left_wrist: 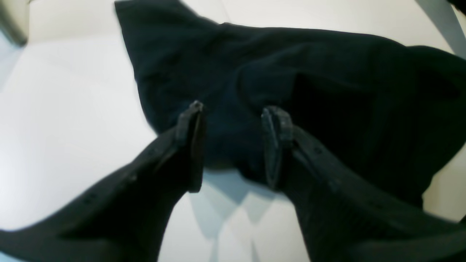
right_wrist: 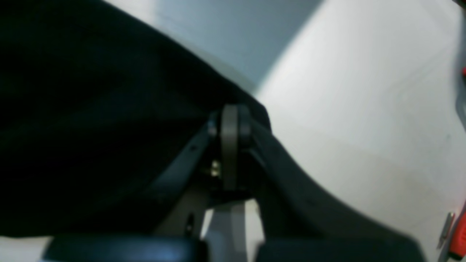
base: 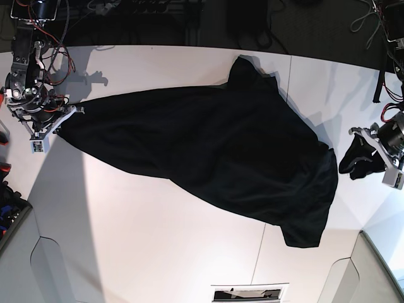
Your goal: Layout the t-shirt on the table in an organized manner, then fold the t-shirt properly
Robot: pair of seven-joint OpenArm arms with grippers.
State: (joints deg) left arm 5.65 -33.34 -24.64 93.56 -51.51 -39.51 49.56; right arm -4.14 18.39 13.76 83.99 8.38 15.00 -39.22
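Observation:
The black t-shirt [base: 208,139] lies stretched in a long slanted band across the white table [base: 158,246], bunched in folds at its right end. No graphic shows. My right gripper [base: 58,123] holds the shirt's left end; in the right wrist view its fingers [right_wrist: 230,123] are pressed together on the edge of the dark fabric [right_wrist: 91,109]. My left gripper [base: 347,165] sits just off the shirt's right end. In the left wrist view it [left_wrist: 235,109] stands open above the fabric [left_wrist: 291,62], with nothing pinched between its pads.
Cables and electronics line the far edge [base: 145,12]. Red-handled tools lie at the left edge [base: 5,170]. A thin seam [base: 259,252] crosses the tabletop, and a small label [base: 249,292] sits at the near edge. The table's near corners are cut off [base: 379,265].

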